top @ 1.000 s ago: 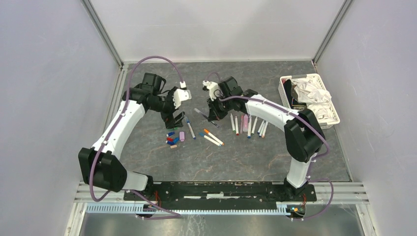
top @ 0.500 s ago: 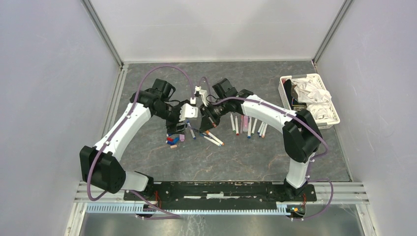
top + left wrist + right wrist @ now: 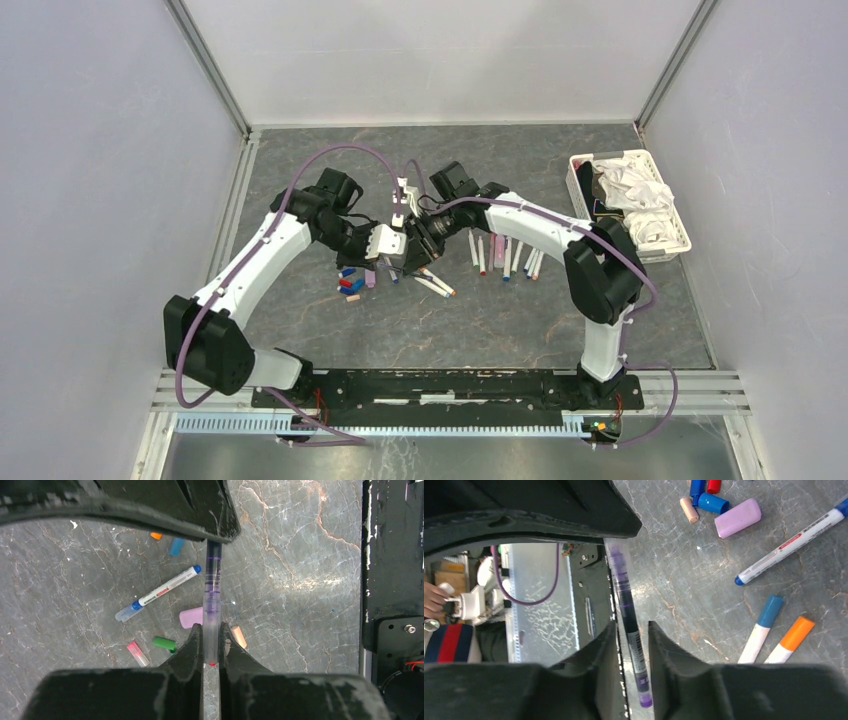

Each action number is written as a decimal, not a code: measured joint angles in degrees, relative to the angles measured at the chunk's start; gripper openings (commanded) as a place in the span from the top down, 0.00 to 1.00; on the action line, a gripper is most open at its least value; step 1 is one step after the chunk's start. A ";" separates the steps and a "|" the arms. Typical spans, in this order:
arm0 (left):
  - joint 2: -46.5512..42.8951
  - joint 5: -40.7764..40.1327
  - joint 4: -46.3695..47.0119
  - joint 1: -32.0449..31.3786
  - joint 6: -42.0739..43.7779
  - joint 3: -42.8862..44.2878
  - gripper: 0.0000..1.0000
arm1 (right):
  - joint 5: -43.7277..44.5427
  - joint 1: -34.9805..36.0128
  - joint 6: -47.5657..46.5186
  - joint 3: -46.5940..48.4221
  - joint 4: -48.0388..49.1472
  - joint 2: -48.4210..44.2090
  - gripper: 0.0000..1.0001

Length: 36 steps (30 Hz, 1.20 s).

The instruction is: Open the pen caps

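Observation:
A purple pen [image 3: 213, 585] hangs above the table between both grippers. My left gripper [image 3: 212, 645] is shut on its clear end, which shows a red dot at the tip. My right gripper [image 3: 630, 632] stands open around the other end of the pen [image 3: 628, 611], with a narrow gap on each side. In the top view the left gripper [image 3: 398, 260] and right gripper [image 3: 420, 243] meet at the table's middle. Loose pen caps [image 3: 352, 283] lie below: lilac [image 3: 191, 617], green [image 3: 164, 643], red [image 3: 137, 653], peach [image 3: 239, 636], blue [image 3: 713, 502].
A capped blue pen [image 3: 159, 592] lies near the caps. Blue-capped [image 3: 764, 625] and orange-capped [image 3: 791, 637] pens lie side by side. A row of several pens [image 3: 505, 255] sits right of centre. A white basket [image 3: 577, 180] of cloth stands at the far right.
My left arm swung right to the pen that the right gripper held up, and its jaws closed on the pen's end. The right jaws have loosened off the pen.

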 measured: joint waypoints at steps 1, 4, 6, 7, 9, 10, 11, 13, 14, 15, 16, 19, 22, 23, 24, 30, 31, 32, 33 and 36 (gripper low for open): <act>0.00 -0.13 0.20 -0.07 0.00 0.00 0.98 | -0.22 0.04 0.50 0.17 0.55 0.46 0.55; 0.00 -0.42 0.20 -0.26 0.00 0.00 0.98 | -0.83 0.83 1.73 0.68 1.33 1.88 0.55; 0.00 -0.44 0.20 -0.26 0.00 0.00 0.98 | -1.20 1.60 2.23 1.25 1.68 3.02 0.62; 0.00 -0.48 0.17 -0.26 -0.02 0.00 0.98 | -1.40 1.86 2.54 1.55 1.95 3.67 0.70; 0.00 -0.66 0.15 -0.26 0.00 0.00 0.98 | -1.88 2.32 2.99 1.97 2.34 4.72 0.90; 0.00 -0.70 0.09 -0.26 0.00 0.00 0.98 | -2.14 2.49 3.13 2.05 2.45 5.07 1.00; 0.00 -1.27 0.00 -0.26 0.04 0.00 0.98 | -3.10 2.51 3.08 2.05 2.58 5.16 1.00; 0.20 -1.90 -0.11 -0.26 0.20 0.00 0.98 | -3.04 2.60 2.40 2.05 2.80 5.03 1.00; 0.20 -2.27 -0.11 -0.20 0.79 0.00 0.98 | -2.86 2.60 2.34 1.95 3.02 5.03 1.00; 0.22 -2.82 -0.07 -0.07 1.42 0.00 0.98 | -2.62 2.60 2.27 1.44 3.74 4.87 1.00; 0.33 -2.93 -0.07 0.33 1.81 0.00 0.98 | -2.34 2.51 2.32 0.28 5.01 4.37 1.00; 0.85 -1.60 -0.04 1.75 3.45 0.07 0.98 | -0.39 2.25 2.51 -3.93 9.14 1.70 1.00; 1.27 -5.75 0.00 7.13 5.14 0.11 0.98 | 1.29 -0.02 2.56 -9.88 7.37 -1.60 1.00; 1.51 -7.54 0.09 9.57 5.95 0.11 0.98 | 2.23 -1.22 2.47 -11.52 6.43 -2.03 1.00; 1.64 -8.74 0.26 11.06 6.58 0.11 0.98 | 2.99 -1.92 2.40 -12.44 5.88 -2.03 1.00; 1.84 -10.88 4.50 12.52 6.99 -0.98 0.98 | 11.58 -4.87 2.36 -14.16 2.49 -2.45 1.00; 2.01 -10.88 6.29 12.52 6.58 -1.84 0.98 | 13.75 -5.16 2.73 -14.16 2.29 -2.84 1.00; 2.21 -10.86 7.89 12.52 5.92 -2.67 0.98 | 16.26 -5.49 3.32 -14.19 2.19 -3.45 1.00; 2.67 -10.84 9.86 12.52 4.83 -3.80 0.98 | 19.56 -6.05 4.31 -14.21 2.14 -4.33 1.00; 5.57 -10.95 16.50 12.52 0.44 -7.30 0.97 | 33.16 -8.94 7.48 -14.32 2.25 -8.66 1.00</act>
